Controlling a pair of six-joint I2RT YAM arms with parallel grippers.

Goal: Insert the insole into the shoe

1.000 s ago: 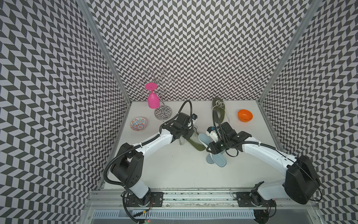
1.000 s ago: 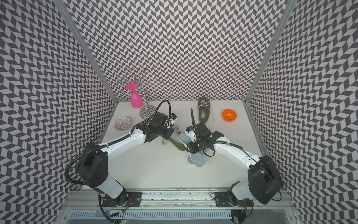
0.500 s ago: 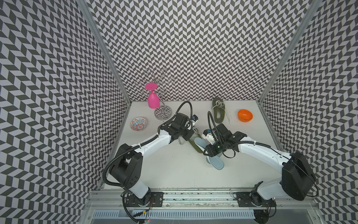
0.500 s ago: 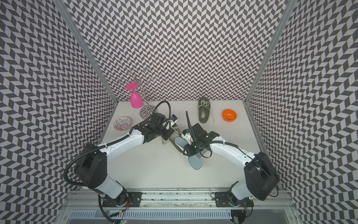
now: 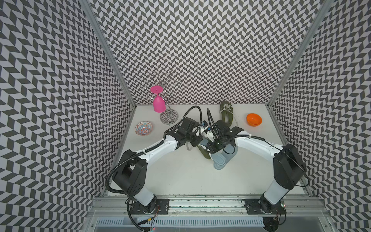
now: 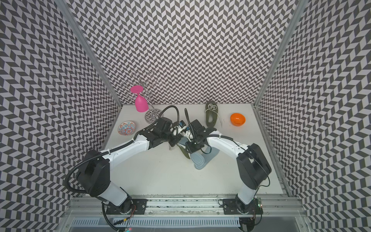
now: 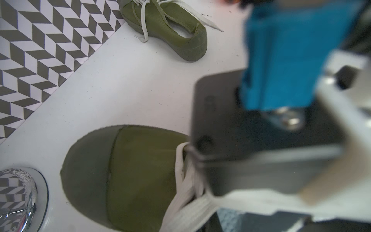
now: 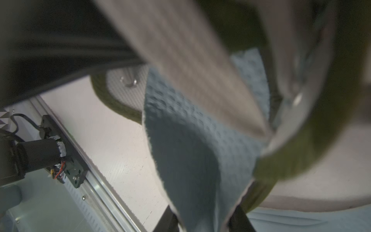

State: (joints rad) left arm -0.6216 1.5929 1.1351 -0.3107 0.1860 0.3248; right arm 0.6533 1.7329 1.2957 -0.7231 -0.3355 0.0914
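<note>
The right fingers [image 8: 165, 224] pinch the blue insole [image 5: 219, 160] at the mouth of the olive shoe [image 5: 204, 155]. The left fingers [image 5: 188, 146] are closed near the laces [image 7: 188, 192] (whether they hold anything is unclear). Best is to slide the insole flat toward the toe.

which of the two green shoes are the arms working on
The shoe between the two arms, with the blue-grey insole at its opening. The other shoe sits alone by the back wall, near the orange bowl.
</note>
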